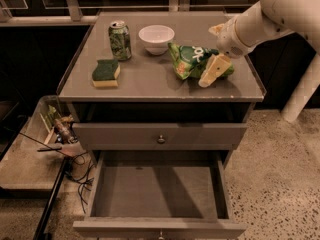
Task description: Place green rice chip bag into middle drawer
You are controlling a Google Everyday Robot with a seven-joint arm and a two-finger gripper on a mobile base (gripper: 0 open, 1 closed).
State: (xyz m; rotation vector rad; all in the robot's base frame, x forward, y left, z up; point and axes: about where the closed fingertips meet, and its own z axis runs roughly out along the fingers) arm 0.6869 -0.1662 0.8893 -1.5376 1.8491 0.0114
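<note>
Pincer (212, 70) at chip bag (187, 60); middle drawer (155, 191) open

A: What colour is the bag (187, 59)?
B: Glossy green with white letters. The hand (212, 66) at its right end, low over the table (150, 86), is cream, on a white arm (270, 14).
A: And the rest?
B: Green can (120, 40), white bowl (156, 36), sponge (106, 73) dark green over yellow. The table and the open drawer (155, 191) are plain grey. The floor (280, 174) is speckled beige.
</note>
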